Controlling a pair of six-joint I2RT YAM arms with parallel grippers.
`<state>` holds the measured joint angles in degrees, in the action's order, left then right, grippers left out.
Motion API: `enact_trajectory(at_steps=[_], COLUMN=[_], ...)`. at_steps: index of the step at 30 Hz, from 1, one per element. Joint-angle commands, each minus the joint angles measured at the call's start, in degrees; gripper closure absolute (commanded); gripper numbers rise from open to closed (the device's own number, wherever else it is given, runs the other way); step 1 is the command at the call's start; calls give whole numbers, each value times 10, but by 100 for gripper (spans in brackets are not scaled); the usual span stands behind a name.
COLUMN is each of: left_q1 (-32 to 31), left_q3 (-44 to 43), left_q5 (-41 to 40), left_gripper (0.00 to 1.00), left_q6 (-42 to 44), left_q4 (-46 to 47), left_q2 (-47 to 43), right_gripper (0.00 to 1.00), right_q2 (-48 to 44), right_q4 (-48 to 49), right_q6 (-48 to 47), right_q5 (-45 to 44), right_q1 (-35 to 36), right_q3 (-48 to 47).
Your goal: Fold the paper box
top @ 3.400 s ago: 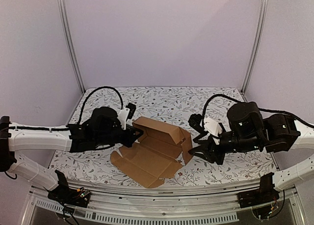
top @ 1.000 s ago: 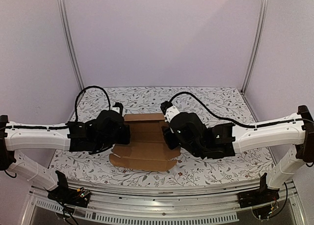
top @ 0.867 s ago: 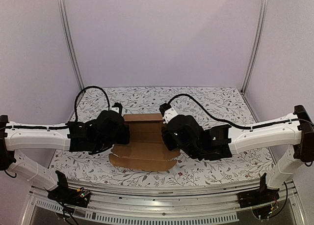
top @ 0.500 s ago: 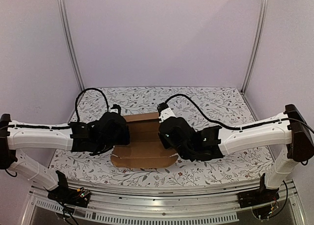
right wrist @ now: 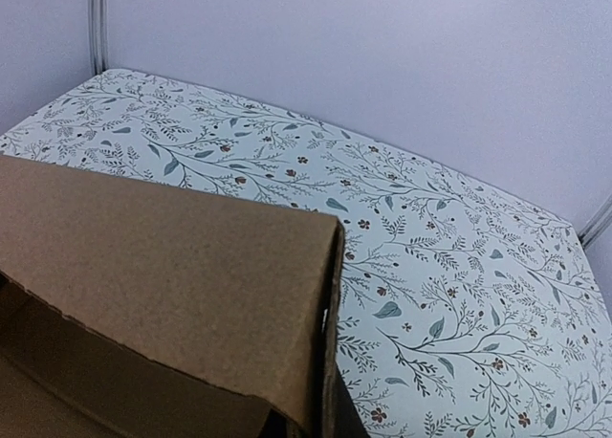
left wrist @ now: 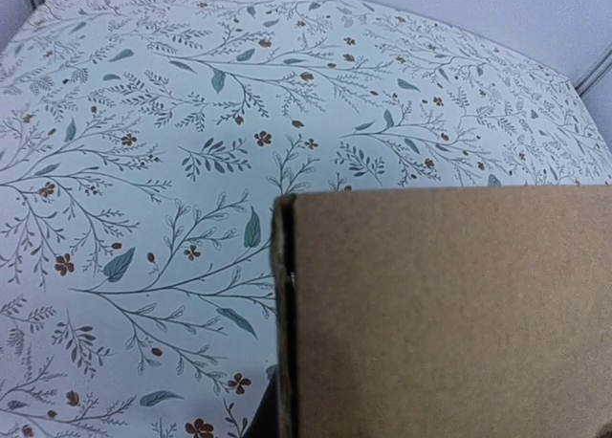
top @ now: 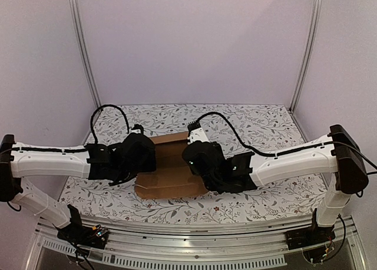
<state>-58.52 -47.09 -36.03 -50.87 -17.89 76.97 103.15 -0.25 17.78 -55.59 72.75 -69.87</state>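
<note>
Front rail: a metal rail (top: pixel 177 246) runs along the near edge of the bench (top: pixel 271 193). From it the left arm (top: pixel 47 161) and the right arm (top: pixel 294 161) both stretch inward toward the middle.

Paper box, place: the paper box (top: pixel 171 184) lies mid-bench between the two wrists, closer to the rail than to the back wall.

Paper box, lie: its nearest panel is a flat brown strip with its long axis running left to right, parallel to the rail. The cardboard carries on away from the rail to a far edge (tilted a little, right end farther back).

Left tool: the left tool (top: pixel 144 159) sits against the box's left side with its fingers hidden under the black wrist body, so I cannot tell how wide it stands or whether it grips. From the left wrist, a plain cardboard panel (left wrist: pixel 449 314) fills the lower right, its cut edge upright.

Right tool: the right tool (top: pixel 194 159) sits against the box's right side, fingers likewise out of sight and its grip impossible to judge. From the right wrist, a raised panel (right wrist: pixel 163 256) ends in a folded corner, with a shadowed hollow beneath it (the box's inside).

Bench cover: white, printed with leafy sprigs and small brown flowers.

Cables: a black cable (top: pixel 109 114) loops above the left wrist; another (top: pixel 235 128) arcs over the right.

Backdrop: a pale lilac wall (top: pixel 194 46) between two metal posts (top: pixel 82 46).
</note>
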Motion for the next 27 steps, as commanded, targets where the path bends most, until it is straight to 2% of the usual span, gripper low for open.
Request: enact_trajectory(at_steps=[1,13,14,16,18,25,27], left_q1=[-16,-23,-27,-35,-41,-43,-43], left_q3=[-20,-20,-18,-13,-4,26,37], left_q5=[12,39,42,42,39,34,49], left_gripper=[87,61,58,45,40,27,20], left_q6=[1,18,27,37,41,41,54], left_q4=[8,8,9,7,2,-60,-63], left_q2=[6,0,-3,-10,-20,-80,-107], right_gripper=[100,100,100,100,100,100,100], right_q2=[13,27,30,35,38,22,12], right_q4=[24,24,24,24,26,80,101], right_q6=[3,-2,-1,0,-3,-15,-19], right_q5=[18,2,6,14,23,114,135], right_q1=[17,11,8,-1,-7,-38,-44], right_q3=[-17,-27,-27,-27,-25,37,60])
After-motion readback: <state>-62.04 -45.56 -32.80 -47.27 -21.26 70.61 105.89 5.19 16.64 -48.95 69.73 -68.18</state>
